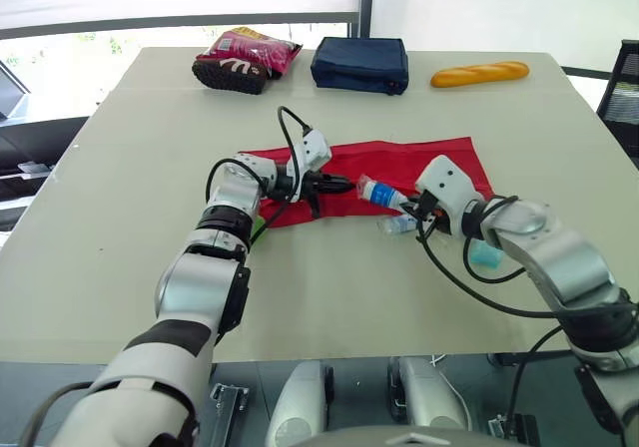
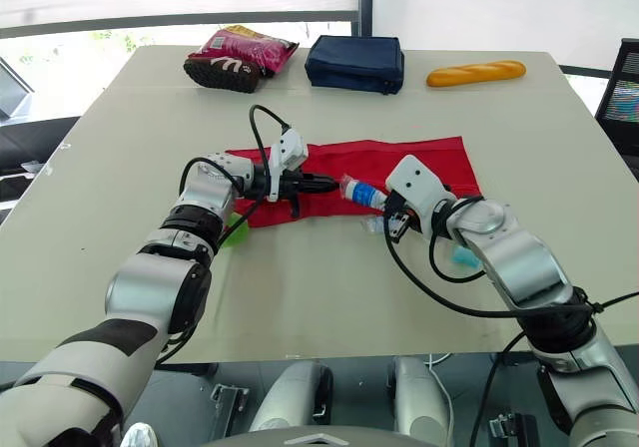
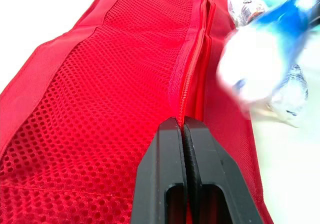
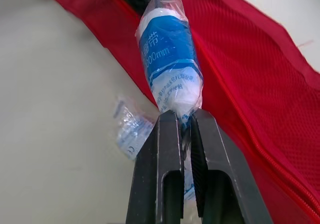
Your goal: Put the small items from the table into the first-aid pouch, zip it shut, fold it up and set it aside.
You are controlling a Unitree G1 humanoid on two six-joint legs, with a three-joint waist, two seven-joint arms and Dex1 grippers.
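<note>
At mid-table, red pouch (image 1: 399, 161) lying flat, bare table (image 1: 329, 287) wide along the near edge, snack bag (image 1: 245, 58), navy bag (image 1: 359, 63) and bread loaf (image 1: 479, 72) lining the far edge, left gripper (image 1: 344, 183) pinched tight on the pouch's zip line, right gripper (image 4: 182, 116) clamped narrow on the end of a wrapped bandage roll (image 4: 170, 59) at the pouch's near edge, clear packet (image 1: 396, 224) just beside.

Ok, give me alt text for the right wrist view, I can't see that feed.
The right claw pinches the plastic wrap at one end of a white bandage roll with a blue label. Beyond the roll lies the red mesh pouch, and a small clear packet sits on the beige table beside the claw.
</note>
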